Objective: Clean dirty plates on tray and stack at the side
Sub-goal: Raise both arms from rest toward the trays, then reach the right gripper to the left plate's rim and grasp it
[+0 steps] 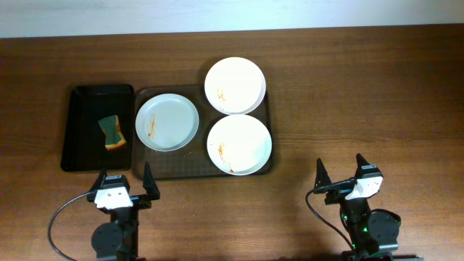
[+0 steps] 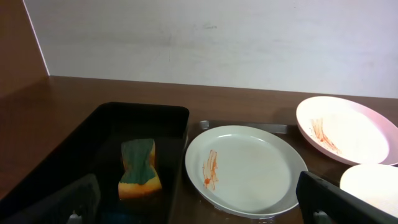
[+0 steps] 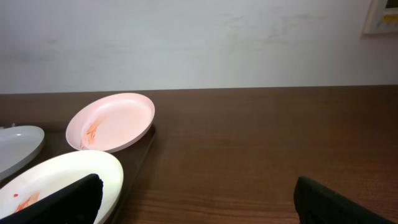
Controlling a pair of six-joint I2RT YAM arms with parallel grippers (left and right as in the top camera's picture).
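Our left fingers (image 1: 148, 181) and right fingers (image 1: 320, 175) both hang spread and empty at the near edge of the table (image 1: 377, 87), with nothing between them. The three plates sit on the tray (image 1: 187, 165). The left plate (image 1: 167, 122) and the near plate (image 1: 239, 144) lie flat. The far plate (image 1: 234, 86) rides over the tray's far right rim. Each carries an orange-red smear.

We judge the first move to be fetching the sponge (image 1: 112, 132), which lies in the black tray (image 1: 80, 130) just left of the main one. It sits straight ahead of our left fingers and a touch to their left. Its long axis runs roughly away from us, so fingers closing side to side would take it across its narrow width. The left arm is plainly nearer. The right arm stands well apart from the sponge, closer to the near plate.
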